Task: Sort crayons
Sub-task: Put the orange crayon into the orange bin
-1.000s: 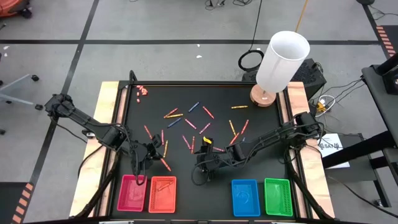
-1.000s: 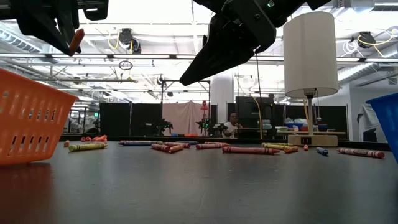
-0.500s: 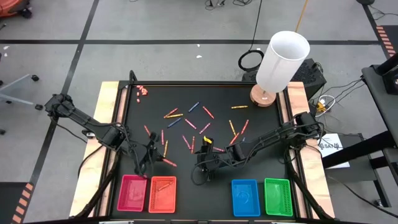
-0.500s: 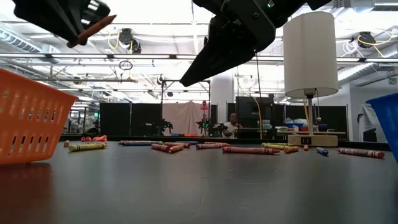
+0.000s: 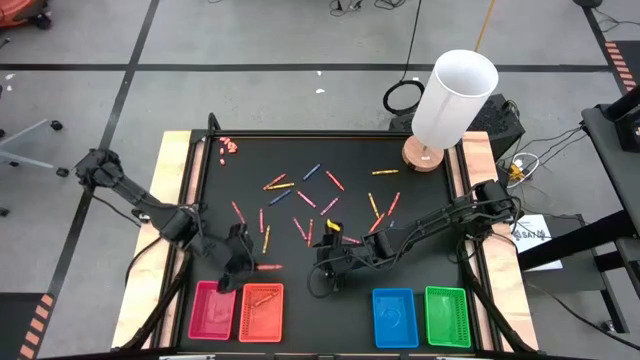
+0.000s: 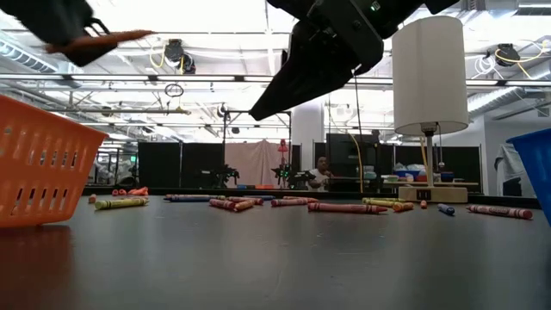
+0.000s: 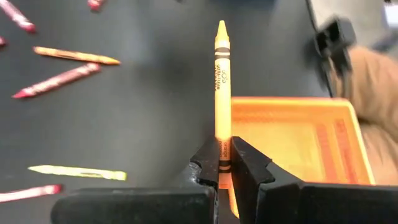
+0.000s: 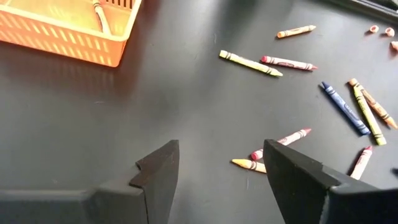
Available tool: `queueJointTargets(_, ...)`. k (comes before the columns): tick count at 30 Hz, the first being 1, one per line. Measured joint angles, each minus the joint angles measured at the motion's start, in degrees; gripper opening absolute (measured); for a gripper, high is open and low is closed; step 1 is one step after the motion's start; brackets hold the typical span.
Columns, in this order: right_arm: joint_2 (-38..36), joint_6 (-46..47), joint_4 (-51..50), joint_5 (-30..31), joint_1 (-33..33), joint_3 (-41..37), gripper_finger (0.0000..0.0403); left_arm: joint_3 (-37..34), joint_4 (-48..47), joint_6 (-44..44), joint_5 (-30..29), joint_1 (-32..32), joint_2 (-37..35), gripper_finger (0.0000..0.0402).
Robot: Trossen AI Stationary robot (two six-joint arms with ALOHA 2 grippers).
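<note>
My left gripper (image 5: 243,268) is shut on an orange crayon (image 7: 222,87) and hangs above the black mat, just beyond the far edge of the orange tray (image 5: 261,312). In the low view the crayon (image 6: 116,37) shows high up, nearly level. Many loose crayons (image 5: 300,200) lie flat over the middle of the mat (image 5: 400,260). My right gripper (image 8: 217,168) stands open above the mat's middle near part (image 5: 325,262), with nothing between its fingers. My left gripper pinches the crayon's flat end (image 7: 222,157) between its two fingers. The rest of the stick juts out past the fingertips, its point toward the table's right. The crayon is lifted clear of the mat and lies nearly level, beside the orange tray (image 7: 298,143).
Pink (image 5: 212,310), blue (image 5: 394,318) and green (image 5: 447,316) trays line the near edge with the orange one. A lamp with a white shade (image 5: 452,97) stands at the far right corner. Small pink bits (image 5: 229,146) lie at the far left.
My left gripper has rolled about its own axis, still shut on the orange crayon. The crayon has swung from hanging slanted downward to lying nearly level, pointing toward the table's right. My right gripper has kept still.
</note>
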Motion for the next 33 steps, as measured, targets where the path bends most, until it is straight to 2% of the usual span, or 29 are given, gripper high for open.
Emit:
queueJointTargets(4,0.00,-2.31,0.18,-0.02,-0.10,0.00,0.0217,0.00,0.69,-1.10,0.19,-4.89,2.38,0.0019)
queueJointTargets(7,0.00,-3.99,0.52,0.00,-0.51,0.00,0.0217,0.00,5.41,-3.17,0.21,-7.64,4.49,0.0019)
queueJointTargets(13,0.02,-6.37,0.50,-0.01,-1.66,0.00,0.0217,0.01,14.10,8.10,0.14,-11.42,10.22,0.0019)
queueJointTargets(19,0.02,-7.30,0.45,0.00,-2.33,0.00,0.0217,0.00,16.11,21.13,1.17,-12.08,15.21,0.0019)
queueJointTargets(33,0.02,-7.31,-0.13,-0.04,-2.34,0.00,0.0217,0.00,16.21,27.21,0.99,-10.37,17.32,0.0019)
